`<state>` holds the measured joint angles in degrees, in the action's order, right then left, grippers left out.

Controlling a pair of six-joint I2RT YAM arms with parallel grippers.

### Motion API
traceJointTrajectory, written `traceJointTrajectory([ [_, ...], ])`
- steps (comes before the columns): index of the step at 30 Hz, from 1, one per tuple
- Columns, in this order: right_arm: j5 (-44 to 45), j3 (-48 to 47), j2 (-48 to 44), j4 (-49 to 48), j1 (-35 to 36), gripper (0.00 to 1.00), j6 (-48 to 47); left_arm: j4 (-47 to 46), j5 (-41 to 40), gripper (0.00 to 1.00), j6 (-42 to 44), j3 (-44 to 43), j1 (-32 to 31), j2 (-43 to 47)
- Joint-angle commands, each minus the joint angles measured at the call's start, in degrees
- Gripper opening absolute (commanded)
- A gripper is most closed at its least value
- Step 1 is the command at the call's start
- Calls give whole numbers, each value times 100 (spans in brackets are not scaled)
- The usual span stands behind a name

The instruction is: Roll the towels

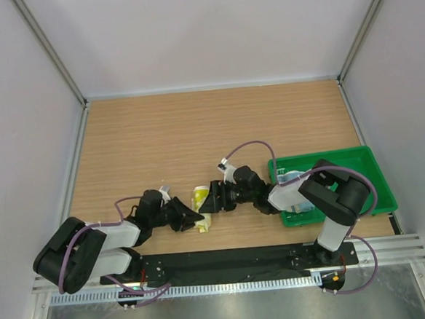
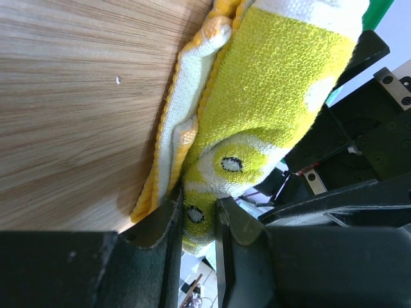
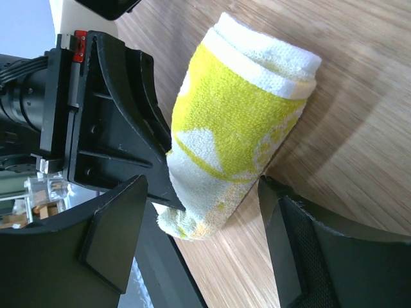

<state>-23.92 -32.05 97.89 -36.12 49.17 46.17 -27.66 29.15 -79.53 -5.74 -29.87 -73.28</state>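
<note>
Two pincers meet at one end of the yellow towel (image 3: pixel 237 115), which lies as a roll on the table (image 1: pixel 196 131). The left pincer (image 2: pixel 196 215) stands narrow and pinches this end, and the right pincer (image 3: pixel 199 192) stands wide and holds nothing, with one finger on each side of the same end. From the right pincer the roll's long axis runs forward and away, so I judge both arms equally near, and a closing there would fall across the roll's width.
</note>
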Motion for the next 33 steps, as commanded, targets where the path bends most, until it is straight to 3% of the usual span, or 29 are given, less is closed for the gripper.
traceJointTrajectory([
  [1,2,226,318,-385,58,77,93,1158,-673,0,209,539,130,-240],
  [8,-86,287,819,-1309,58,70,392,1193,-568,0,262,547,218,-284],
  [14,-69,182,1171,-1600,58,53,498,1263,-542,0,324,539,227,-231],
  [17,-51,156,1294,-1661,58,38,524,1307,-533,0,368,530,244,-231],
  [23,10,173,1417,-1785,67,17,568,1307,-506,0,490,521,271,-249],
  [24,10,164,1426,-1793,67,7,577,1307,-498,0,517,521,271,-240],
  [25,19,156,1418,-1793,67,2,568,1316,-498,0,526,521,271,-231],
  [33,186,120,1373,-1574,75,1,524,1886,-585,11,850,284,271,58],
])
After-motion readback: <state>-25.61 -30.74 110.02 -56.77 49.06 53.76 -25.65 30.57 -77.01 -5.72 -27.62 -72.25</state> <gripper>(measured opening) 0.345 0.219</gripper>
